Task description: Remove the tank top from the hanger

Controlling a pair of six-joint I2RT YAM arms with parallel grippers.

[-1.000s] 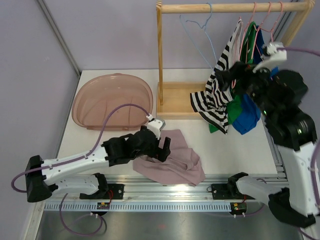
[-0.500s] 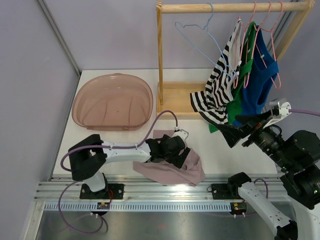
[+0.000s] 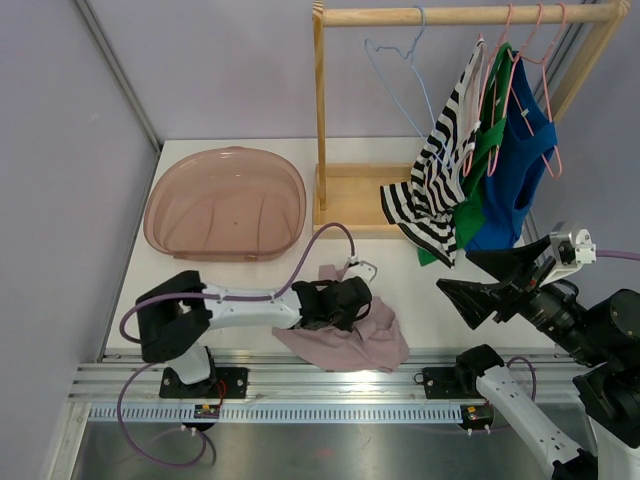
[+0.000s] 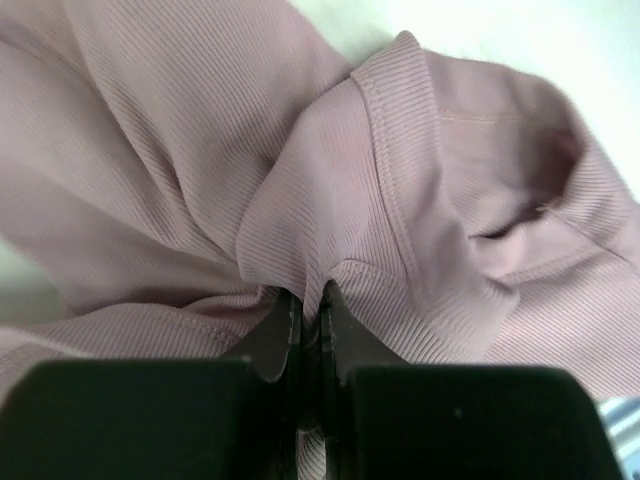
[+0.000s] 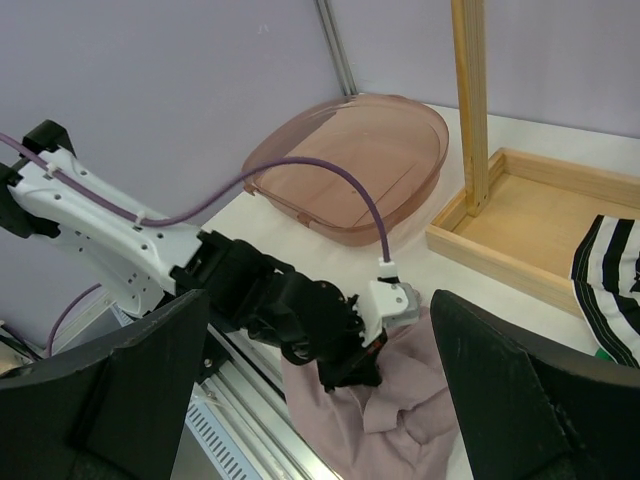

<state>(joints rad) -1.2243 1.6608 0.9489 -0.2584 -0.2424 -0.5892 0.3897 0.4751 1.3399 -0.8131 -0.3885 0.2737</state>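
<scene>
**Tank top on the table, pinched in the left gripper**

At the near edge, the pink tank top [image 3: 352, 338] lies crumpled on the white table [image 3: 250, 275], off any hanger, close to the front rail. The left gripper [image 4: 308, 300] is right down on it, jaws pressed together with a ridge of ribbed pink fabric nipped between them; the wrist view shows the cloth bunching up on either side of the fingers. That pinch sits near the heap's middle, with the garment spreading to both sides of it.

Over on the right, the right gripper [image 3: 455, 272] hangs above the table with its jaws spread wide and nothing in them, apart from the tank top and pointing towards it.

Further back sits the pink basin [image 3: 225, 200] on the left. At the far side, the wooden rack [image 3: 470, 15] carries a bare blue hanger [image 3: 400, 50] beside striped [image 3: 435, 180], green [image 3: 482, 165] and blue [image 3: 515, 170] garments
</scene>
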